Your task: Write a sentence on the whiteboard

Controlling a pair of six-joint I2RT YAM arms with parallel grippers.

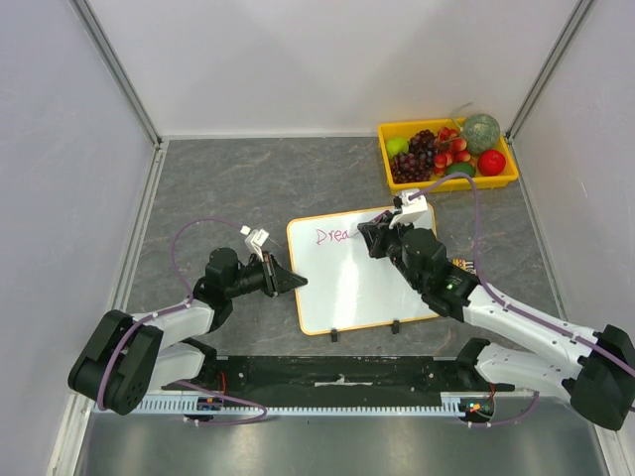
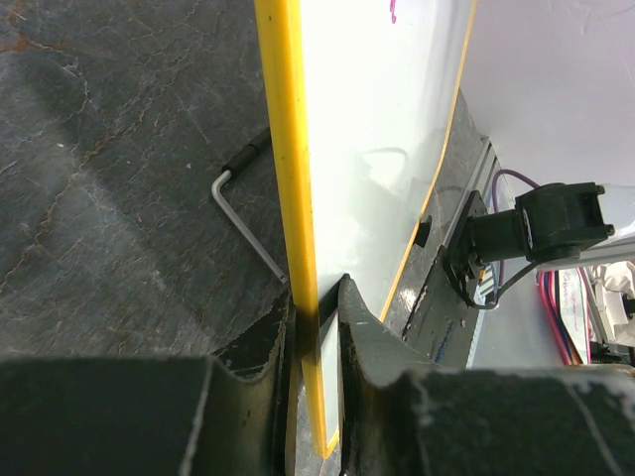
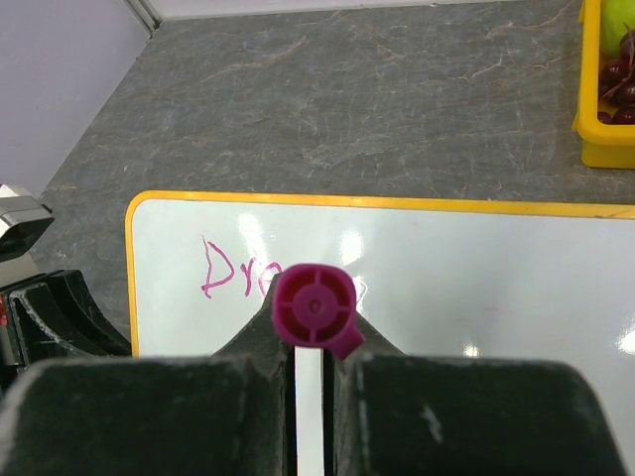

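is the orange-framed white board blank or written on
Written on: the orange-framed whiteboard carries pink letters reading roughly "Drea" near its far left corner.

White arms (image 1: 184, 319), black joints (image 1: 117, 362), purple cables (image 1: 177, 256), dark scuffed left claw (image 2: 317, 312), right claw (image 3: 313, 337)

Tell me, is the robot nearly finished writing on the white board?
Not nearly. Done: a few pink letters, something like "Drea", sit near one corner of the whiteboard. In hand: the right claw grips a pink marker by the writing, and the left claw pinches the board's side edge. Left: the rest of the sentence, since most of the board is blank.
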